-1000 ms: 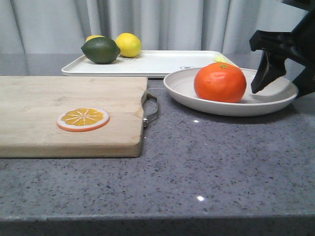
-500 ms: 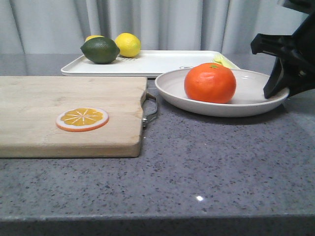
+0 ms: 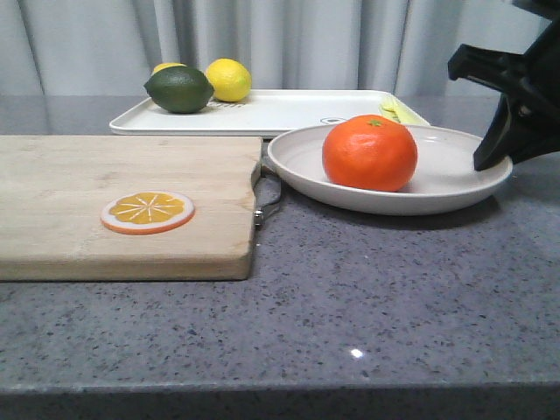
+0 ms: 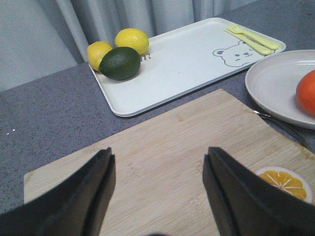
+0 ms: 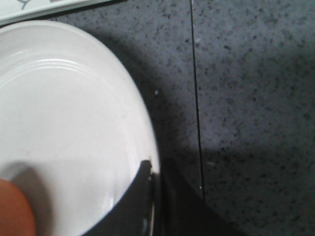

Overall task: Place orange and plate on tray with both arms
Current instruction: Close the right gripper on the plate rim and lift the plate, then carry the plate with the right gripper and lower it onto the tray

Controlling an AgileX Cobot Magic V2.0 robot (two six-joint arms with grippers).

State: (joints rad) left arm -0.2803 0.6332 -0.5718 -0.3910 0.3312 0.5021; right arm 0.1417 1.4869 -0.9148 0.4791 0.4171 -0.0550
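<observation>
The orange sits in the off-white plate, which lies right of the cutting board and just in front of the white tray. My right gripper is shut on the plate's right rim; in the right wrist view one finger lies inside the plate and the other outside it, pinched together at the right gripper, with a sliver of the orange at the edge. My left gripper stands open over the board, holding nothing. The left wrist view also shows the tray, the plate and the orange.
A wooden cutting board with an orange slice disc fills the left; its metal handle lies under the plate's left rim. On the tray's far left are an avocado and lemons; a yellow-green fork lies at its right end.
The plate with the orange has shifted left toward the cutting board, its rim now over the board's handle. The right gripper has closed on the rim.
</observation>
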